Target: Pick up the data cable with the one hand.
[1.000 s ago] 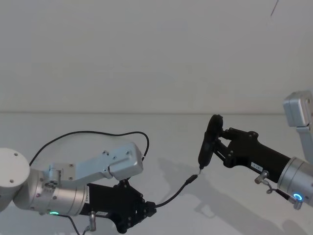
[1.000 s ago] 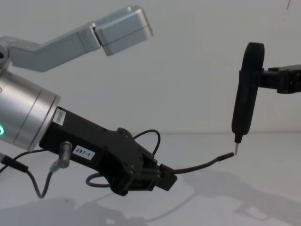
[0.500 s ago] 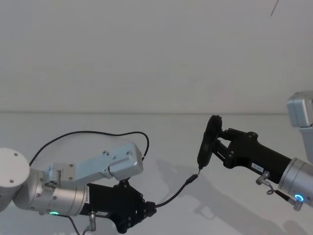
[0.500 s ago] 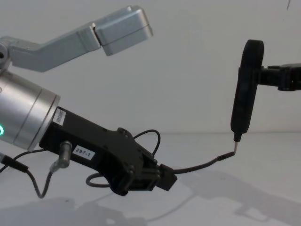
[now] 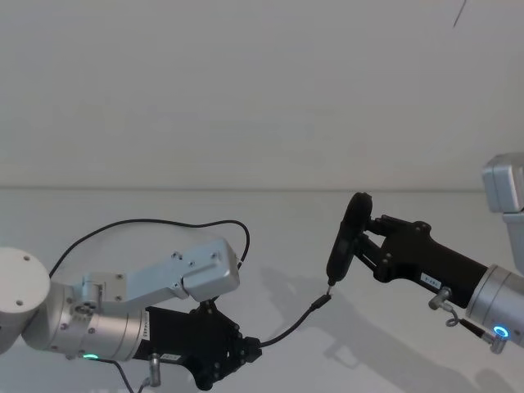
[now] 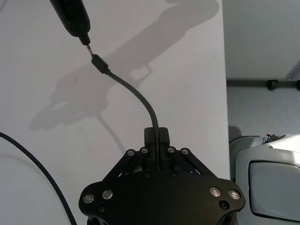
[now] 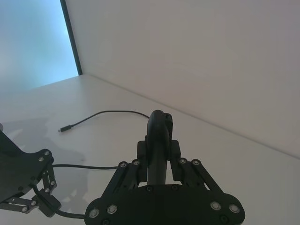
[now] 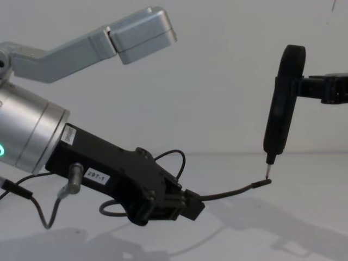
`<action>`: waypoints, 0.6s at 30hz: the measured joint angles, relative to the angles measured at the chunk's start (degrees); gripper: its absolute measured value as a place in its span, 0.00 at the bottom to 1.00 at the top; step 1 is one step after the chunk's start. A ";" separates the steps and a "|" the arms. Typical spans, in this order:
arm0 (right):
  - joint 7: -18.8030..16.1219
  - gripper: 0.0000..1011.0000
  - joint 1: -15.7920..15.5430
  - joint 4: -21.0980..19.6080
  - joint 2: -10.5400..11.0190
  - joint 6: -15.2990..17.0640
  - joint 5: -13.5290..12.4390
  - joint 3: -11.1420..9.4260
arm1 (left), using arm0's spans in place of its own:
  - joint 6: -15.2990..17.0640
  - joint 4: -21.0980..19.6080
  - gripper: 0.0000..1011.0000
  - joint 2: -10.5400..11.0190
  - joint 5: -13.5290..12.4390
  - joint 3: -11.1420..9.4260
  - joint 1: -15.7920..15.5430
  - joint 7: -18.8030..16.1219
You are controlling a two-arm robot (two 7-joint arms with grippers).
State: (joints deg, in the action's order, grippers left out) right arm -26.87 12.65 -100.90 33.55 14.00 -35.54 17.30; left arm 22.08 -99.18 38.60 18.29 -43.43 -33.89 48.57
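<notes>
White tabletop and a plain pale wall are in front of me. I am holding the data cable off the surface with my left gripper, jaws clenched on it a short way back from the plug, so that the free end is arching forward and up while the rest is trailing in a loop across the table behind my arm. I judge I am gripping it this near the end to keep the plug stiff and steady in the air.

My right gripper is clamped around a slender black pen-like tool, holding it nearly upright with its metal tip pointing down at the plug. In the chest view the tip is hovering just above the plug end, very close; I cannot tell whether they are touching.

Compared with a second ago, the tool is sitting a little farther toward my left and its tip is now lining up over the plug instead of just beyond it. My left arm and the cable are staying where they were.
</notes>
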 joint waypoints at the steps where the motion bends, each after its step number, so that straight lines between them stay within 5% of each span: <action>1: 0.00 0.28 0.00 0.00 0.01 -0.01 -0.03 0.01 | 0.00 0.00 0.05 0.00 0.00 0.00 0.00 0.00; 18: -0.04 0.28 0.00 0.01 0.09 -0.06 -0.34 0.07 | 0.00 0.00 0.05 0.00 0.00 0.00 0.00 0.00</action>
State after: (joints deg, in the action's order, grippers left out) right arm -26.91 12.65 -100.89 33.64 13.93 -35.87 17.37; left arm 22.08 -99.18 38.60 18.28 -43.43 -33.89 48.57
